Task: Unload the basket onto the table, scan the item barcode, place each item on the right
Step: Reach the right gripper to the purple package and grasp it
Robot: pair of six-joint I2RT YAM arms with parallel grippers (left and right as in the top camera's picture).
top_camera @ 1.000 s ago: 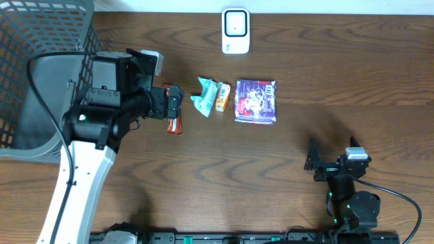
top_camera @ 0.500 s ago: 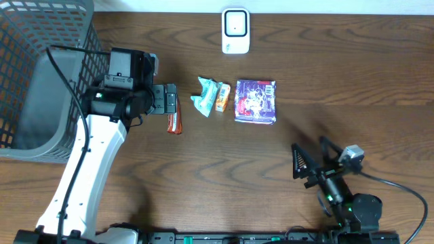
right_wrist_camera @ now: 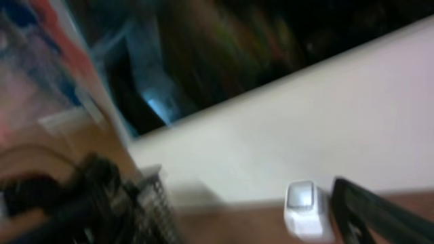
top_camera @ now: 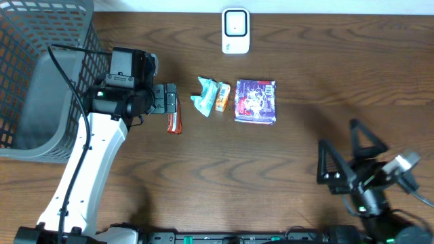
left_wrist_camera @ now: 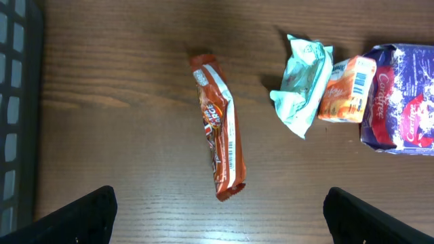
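Left end effector (top_camera: 171,100) spread wide above the snack bar (left_wrist_camera: 218,135), gripping nothing.
The red-brown snack bar lies flat on the table (top_camera: 203,169), left of a teal packet (left_wrist_camera: 302,85), orange packet (left_wrist_camera: 342,91) and purple bag (top_camera: 255,101). White scanner (top_camera: 235,30) stands at the far edge. Right end effector (top_camera: 346,156), near right, is wide and empty.

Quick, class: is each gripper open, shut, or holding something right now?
Left gripper: open, holding nothing, near the snack bar.
Right gripper: open, holding nothing.
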